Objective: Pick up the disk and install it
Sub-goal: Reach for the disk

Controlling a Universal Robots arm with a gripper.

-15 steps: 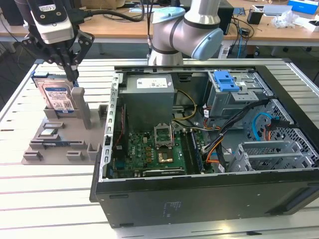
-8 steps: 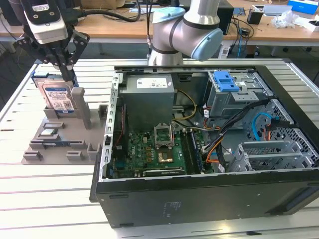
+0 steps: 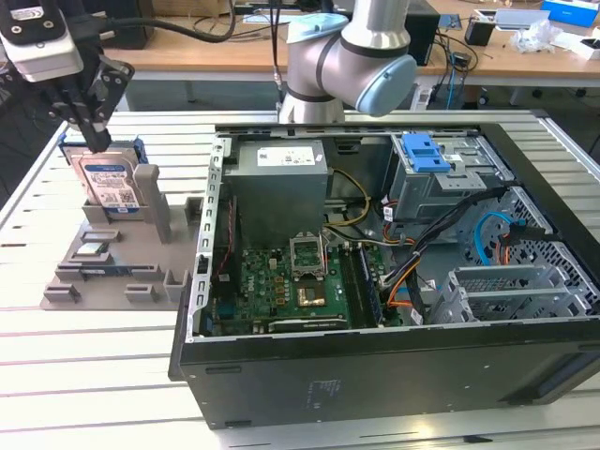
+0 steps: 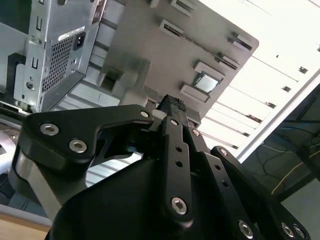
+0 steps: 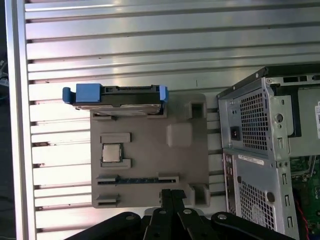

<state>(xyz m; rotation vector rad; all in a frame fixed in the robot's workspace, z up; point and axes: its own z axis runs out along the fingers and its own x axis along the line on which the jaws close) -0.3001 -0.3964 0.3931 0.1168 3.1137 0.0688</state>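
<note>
Exterior view: gripper (image 3: 94, 142) hovers just above the upright disk (image 3: 108, 187), fingers pressed together, empty; a clean pick likely needs them spread and centred squarely astride its top edge

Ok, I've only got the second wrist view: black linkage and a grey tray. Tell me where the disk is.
Observer: In the exterior view the disk stands upright in a slot of the grey tray, with the hand right at its top edge.
Operator: Give me the case's state.
Observer: The computer case lies open on the exterior view's right of the tray.
Operator: Confirm the carrier.
Observer: In the first wrist view, blue rails cap both ends of the disk.
</note>
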